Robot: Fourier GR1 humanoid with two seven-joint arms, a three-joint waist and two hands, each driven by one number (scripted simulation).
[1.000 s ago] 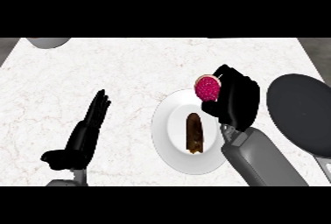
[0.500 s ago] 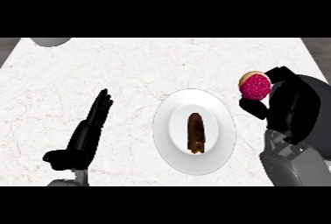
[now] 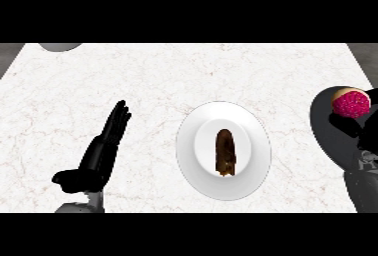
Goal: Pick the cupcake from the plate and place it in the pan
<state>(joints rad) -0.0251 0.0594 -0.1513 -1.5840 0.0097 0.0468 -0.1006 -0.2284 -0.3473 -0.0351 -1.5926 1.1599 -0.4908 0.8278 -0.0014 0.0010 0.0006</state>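
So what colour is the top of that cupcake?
Bright pink-magenta on the cupcake, with a tan edge; the head view shows it over the dark pan.

Left hand (image 3: 100,152): matte black, slender fingers, separate thumb; grey forearm stub at wrist, smooth casing. Right hand (image 3: 367,131): black, mostly cut off by view's right edge; grey forearm below it, rounded shell, faint mottled patch near wrist.

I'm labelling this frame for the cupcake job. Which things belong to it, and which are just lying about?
Job: cupcake, pan, plate, right hand.

Lying about: brown pastry on the plate, grey object at the top left edge, left hand resting open.
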